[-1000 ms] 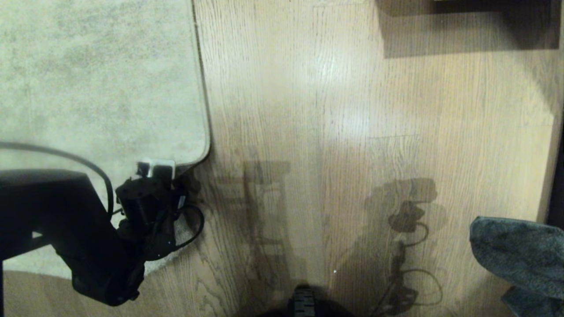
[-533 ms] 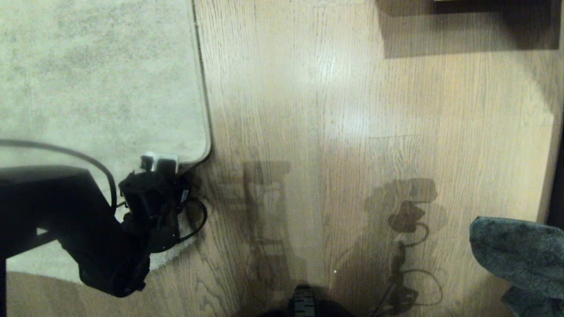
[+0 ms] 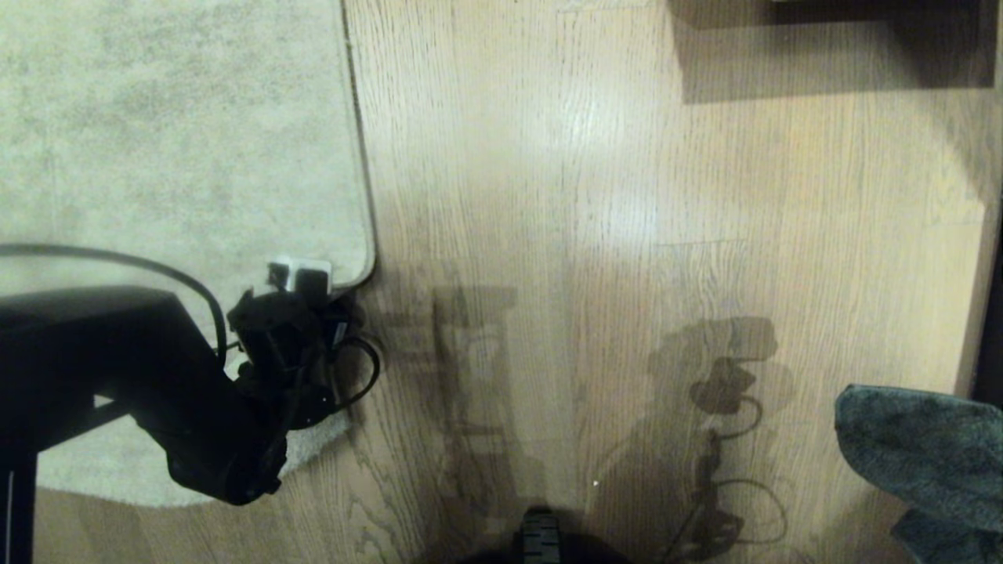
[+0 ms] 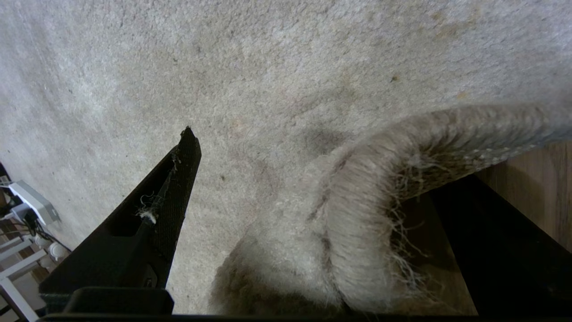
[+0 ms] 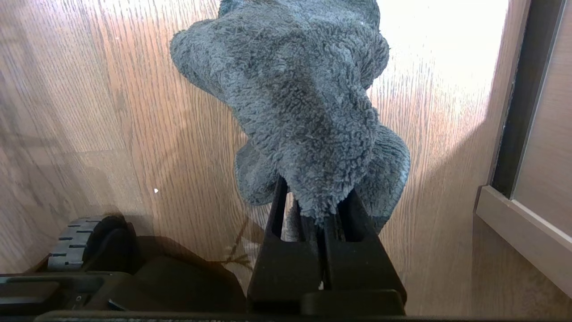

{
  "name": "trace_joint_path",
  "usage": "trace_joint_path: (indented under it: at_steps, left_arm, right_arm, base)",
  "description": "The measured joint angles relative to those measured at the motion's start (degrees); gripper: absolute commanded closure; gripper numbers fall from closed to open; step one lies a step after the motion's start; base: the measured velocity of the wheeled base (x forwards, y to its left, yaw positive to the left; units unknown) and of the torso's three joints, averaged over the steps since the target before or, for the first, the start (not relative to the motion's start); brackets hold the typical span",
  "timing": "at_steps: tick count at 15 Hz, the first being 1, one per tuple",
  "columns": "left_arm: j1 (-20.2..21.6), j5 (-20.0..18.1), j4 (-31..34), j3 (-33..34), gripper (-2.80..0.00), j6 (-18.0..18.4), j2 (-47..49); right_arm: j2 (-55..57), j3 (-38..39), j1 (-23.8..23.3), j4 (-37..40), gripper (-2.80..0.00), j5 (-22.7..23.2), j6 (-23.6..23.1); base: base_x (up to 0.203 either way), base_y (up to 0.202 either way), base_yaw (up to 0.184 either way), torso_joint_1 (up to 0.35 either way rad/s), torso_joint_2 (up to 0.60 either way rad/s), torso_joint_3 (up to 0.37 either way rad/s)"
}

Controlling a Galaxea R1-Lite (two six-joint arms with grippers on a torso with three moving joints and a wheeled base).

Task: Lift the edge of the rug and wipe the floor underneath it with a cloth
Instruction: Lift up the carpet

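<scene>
I have the left hand (image 3: 302, 294) down at the near corner of the rug (image 3: 180, 149), where the rounded corner meets the floor (image 3: 627, 235); its jaws stand wide apart, and in the left wrist view the corner of the rug curls up between them, one finger (image 4: 178, 179) over the pile and the other dark finger low beside the wood; nothing is gripped yet. I judge the step in hand to be the catching of the rug edge, the first half of the job; the lift has not begun and no floor under the rug is bared.

The right hand (image 5: 313, 214) is out at my right side, jaws closed on the cloth (image 5: 304, 103), which hangs bunched above the floor; in the head view only the cloth (image 3: 925, 454) shows, at the lower right edge, well apart from the rug.

The next move, as I read it, calls for closing the left hand on the curled corner with the lower finger properly beneath the backing, then raising it and peeling it back far enough to open a patch of wood; the pile is thick and frayed at the trim, so a shallow bite may slip out; only then should I bring the cloth across and down to wipe.

I can read no brand, label or writing anywhere; the small white-and-black block (image 3: 302, 274) at the left hand carries no lettering I can make out.
</scene>
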Motion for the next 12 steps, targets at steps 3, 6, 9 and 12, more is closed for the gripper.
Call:
trace_joint_path:
  at_steps: [3, 6, 9, 12]
  left_arm:
    - [-0.9, 0.4, -0.2, 0.8, -2.80, 0.0, -0.1]
    - [-1.8, 0.5, -0.2, 3.9, -2.80, 0.0, -1.1]
    - [-2.5, 0.6, -0.2, 8.1, -2.80, 0.9, -2.5]
    - [-2.8, 0.6, -0.2, 12.4, -2.80, 2.5, -3.9]
  right_arm:
    - [0.0, 0.0, 0.0, 0.0, 0.00, 0.0, 0.0]
    - [0.0, 0.0, 0.0, 0.0, 0.00, 0.0, 0.0]
    - [0.0, 0.0, 0.0, 0.0, 0.00, 0.0, 0.0]
    - [0.0, 0.0, 0.0, 0.0, 0.00, 0.0, 0.0]
  base:
    - [0.000, 0.000, 0.000, 0.000, 0.00, 0.000]
    - [0.000, 0.000, 0.000, 0.000, 0.00, 0.000]
    - [0.000, 0.000, 0.000, 0.000, 0.00, 0.000]
    - [0.000, 0.000, 0.000, 0.000, 0.00, 0.000]
